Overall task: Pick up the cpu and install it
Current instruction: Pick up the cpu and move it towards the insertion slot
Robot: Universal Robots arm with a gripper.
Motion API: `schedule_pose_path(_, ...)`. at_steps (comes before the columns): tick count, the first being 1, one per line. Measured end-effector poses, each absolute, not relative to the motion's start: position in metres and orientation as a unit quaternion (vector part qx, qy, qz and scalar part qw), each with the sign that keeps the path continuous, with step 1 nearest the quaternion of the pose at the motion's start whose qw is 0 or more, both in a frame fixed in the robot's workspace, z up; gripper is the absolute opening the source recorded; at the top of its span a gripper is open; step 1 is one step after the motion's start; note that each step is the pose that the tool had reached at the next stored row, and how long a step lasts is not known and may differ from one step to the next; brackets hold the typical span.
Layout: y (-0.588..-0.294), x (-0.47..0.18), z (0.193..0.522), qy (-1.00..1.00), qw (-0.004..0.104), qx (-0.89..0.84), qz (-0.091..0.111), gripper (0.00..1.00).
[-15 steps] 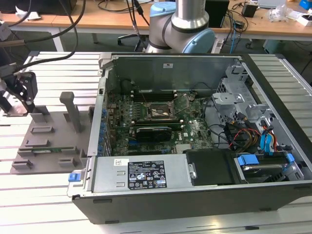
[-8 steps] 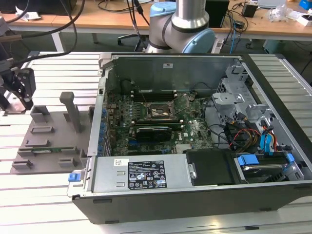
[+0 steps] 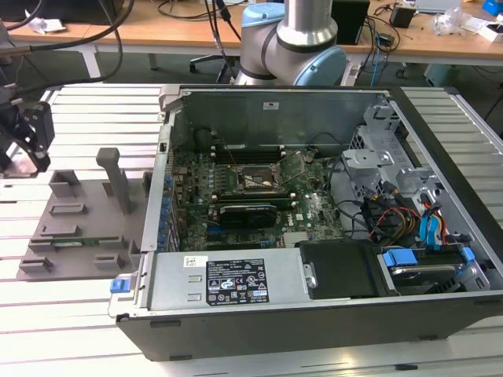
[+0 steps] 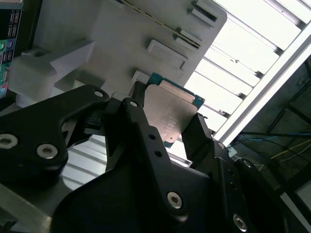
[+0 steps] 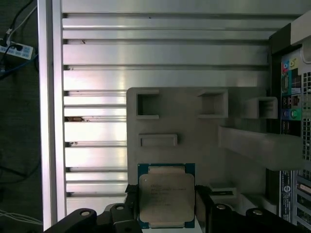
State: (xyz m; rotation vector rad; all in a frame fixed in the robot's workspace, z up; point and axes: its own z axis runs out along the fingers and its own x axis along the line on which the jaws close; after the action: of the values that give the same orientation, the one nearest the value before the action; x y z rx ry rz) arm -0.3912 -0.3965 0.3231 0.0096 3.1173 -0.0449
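Pincer (image 3: 27, 145) hangs just past the left side of the grey tray (image 3: 78, 228) in the exterior view. In the first wrist view it is clenched on the cpu (image 5: 166, 196), fingers (image 5: 202, 206) on two opposite edges, silvery top up, over the tray's rim. Tray lies flat on the slatted metal worktop (image 3: 86, 102). Right of the tray, just beside it: the open computer case (image 3: 314, 314), with the black socket frame (image 3: 251, 182) on the board inside.

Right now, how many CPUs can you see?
1. The cpu is held in the gripper, above the grey tray. Parts inside the computer case could hide others.
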Motion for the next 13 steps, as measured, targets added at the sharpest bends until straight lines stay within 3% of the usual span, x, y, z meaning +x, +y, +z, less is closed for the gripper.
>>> schedule_pose_path(13, -0.397, -0.391, 0.339, 1.000, 0.012, 0.003, -0.014, 0.55)
